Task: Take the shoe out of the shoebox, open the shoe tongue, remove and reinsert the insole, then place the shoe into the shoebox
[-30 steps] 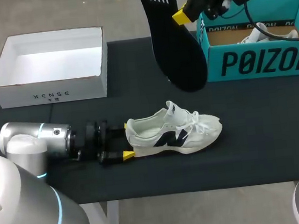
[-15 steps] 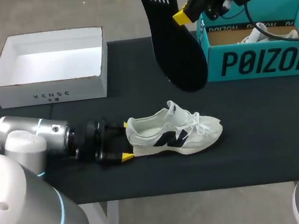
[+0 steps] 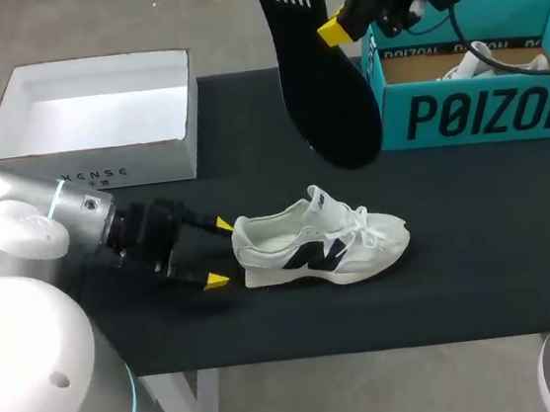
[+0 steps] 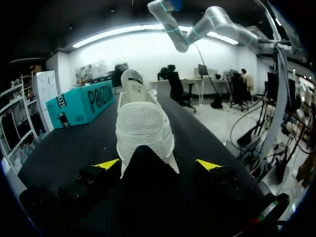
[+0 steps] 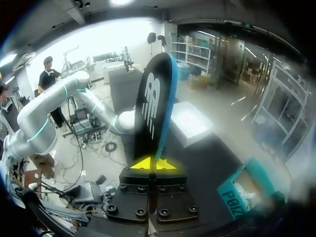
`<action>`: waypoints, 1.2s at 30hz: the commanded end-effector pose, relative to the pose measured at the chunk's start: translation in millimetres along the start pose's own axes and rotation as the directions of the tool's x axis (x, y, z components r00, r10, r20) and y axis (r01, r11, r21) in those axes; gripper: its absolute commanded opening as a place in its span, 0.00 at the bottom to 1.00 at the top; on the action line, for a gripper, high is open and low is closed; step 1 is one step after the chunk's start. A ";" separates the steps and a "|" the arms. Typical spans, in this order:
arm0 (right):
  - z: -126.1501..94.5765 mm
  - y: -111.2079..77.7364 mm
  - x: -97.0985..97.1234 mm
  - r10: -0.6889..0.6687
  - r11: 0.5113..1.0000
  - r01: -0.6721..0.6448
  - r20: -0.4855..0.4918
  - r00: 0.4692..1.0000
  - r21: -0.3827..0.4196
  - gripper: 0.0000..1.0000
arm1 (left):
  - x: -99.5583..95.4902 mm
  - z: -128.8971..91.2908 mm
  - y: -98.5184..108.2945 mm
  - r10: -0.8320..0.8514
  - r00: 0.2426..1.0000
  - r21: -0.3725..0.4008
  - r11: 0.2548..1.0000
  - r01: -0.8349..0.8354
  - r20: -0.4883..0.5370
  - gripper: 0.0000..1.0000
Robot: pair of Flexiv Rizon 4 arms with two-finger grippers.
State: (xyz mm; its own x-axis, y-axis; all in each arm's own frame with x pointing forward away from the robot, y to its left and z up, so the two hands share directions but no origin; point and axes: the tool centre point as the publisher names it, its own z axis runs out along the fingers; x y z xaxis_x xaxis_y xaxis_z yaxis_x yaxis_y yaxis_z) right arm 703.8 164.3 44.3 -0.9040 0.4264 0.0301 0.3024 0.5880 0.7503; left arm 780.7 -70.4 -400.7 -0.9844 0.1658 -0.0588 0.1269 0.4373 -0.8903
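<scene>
Left gripper (image 3: 219,252) low over the table (image 3: 480,262), fingers spread. The two yellow tips sit either side of the shoe's heel without clamping it. In the left wrist view we see a gap between each tip and the heel, so we log this gripper (image 4: 158,164) as open and holding nothing.

White shoe (image 3: 321,245) stands on its sole on the black table, out of the box, heel toward the left gripper and toe pointing away from it (image 4: 143,126).

Right gripper (image 3: 333,30) is raised above the table and closed on one edge of the black insole (image 3: 327,91). The insole hangs upright with its broad end down; right wrist view confirms both tips pinching it (image 5: 153,163).

Teal shoebox (image 3: 483,113) at the far right, white box (image 3: 88,138) at the far left.
</scene>
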 end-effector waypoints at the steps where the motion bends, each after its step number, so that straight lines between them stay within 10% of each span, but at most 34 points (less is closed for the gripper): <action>1: 2.0 2.7 -0.6 0.002 1.000 -0.002 -0.001 1.000 0.005 0.00 | 7.2 -19.7 -16.7 -0.036 0.999 -0.226 0.974 0.026 -0.038 1.00; 36: 2.0 2.7 -0.6 0.002 1.000 -0.002 -0.001 1.000 0.005 0.00 | -20.8 -59.7 -69.1 -0.079 0.982 -0.702 0.709 -0.068 -0.174 1.00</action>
State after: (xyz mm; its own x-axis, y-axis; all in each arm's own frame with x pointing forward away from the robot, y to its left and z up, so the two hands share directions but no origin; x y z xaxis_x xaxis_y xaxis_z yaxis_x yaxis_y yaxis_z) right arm 704.0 164.7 44.5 -0.9039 0.4266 0.0302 0.3027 0.5882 0.7499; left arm 799.0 -52.7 -317.6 -0.9557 0.2832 0.0807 0.2139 0.8559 -0.4707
